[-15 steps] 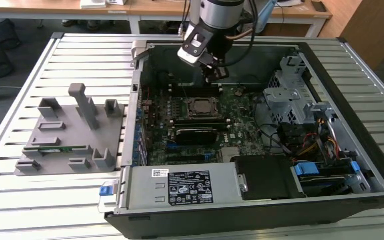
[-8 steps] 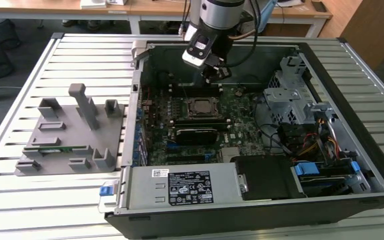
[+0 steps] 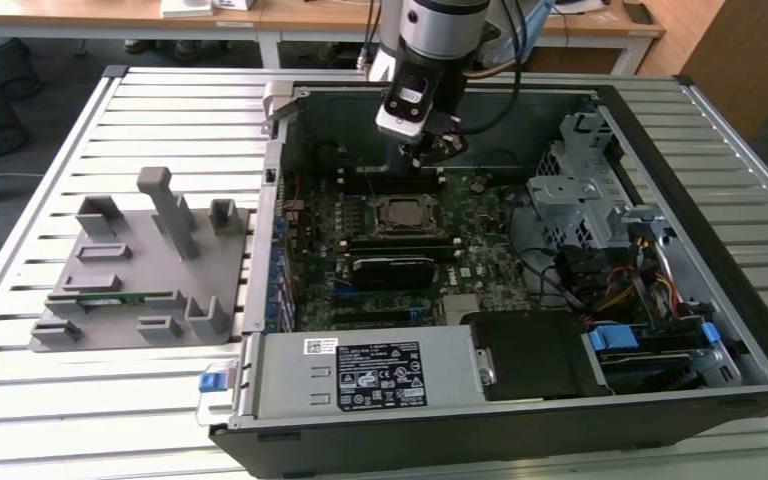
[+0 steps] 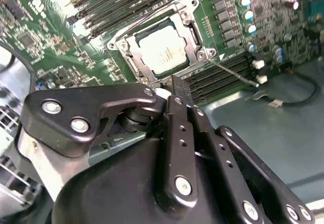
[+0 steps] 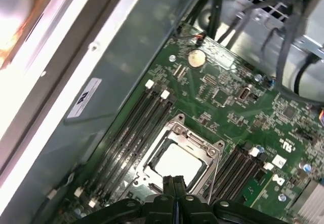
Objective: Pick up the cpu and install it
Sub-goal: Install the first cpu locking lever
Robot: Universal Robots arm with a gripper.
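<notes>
**Q:** What can go wrong from the position shown?

**A:** The chief hazard, as a judgement, is stray contact. Your hand hangs inside the open computer case, just above the socket. Sideways drift could scrape the socket frame or catch the thin retention lever that stands loose beside it. Pressure on a chip not lying flat could bend the contacts beneath.

**Q:** And the hand itself?

**A:** Its two fingers are pressed together with no gap between them, and they grip nothing. The exterior view puts the tips above the board, clear of the chip.

**Q:** Where is the cpu?

**A:** The cpu lies in the socket, silvery top upward, inside the metal frame. Memory slots flank it on both sides. Farther off, a grey fixture stands on the slatted bench at the exterior view's left, close beside the case.
</notes>
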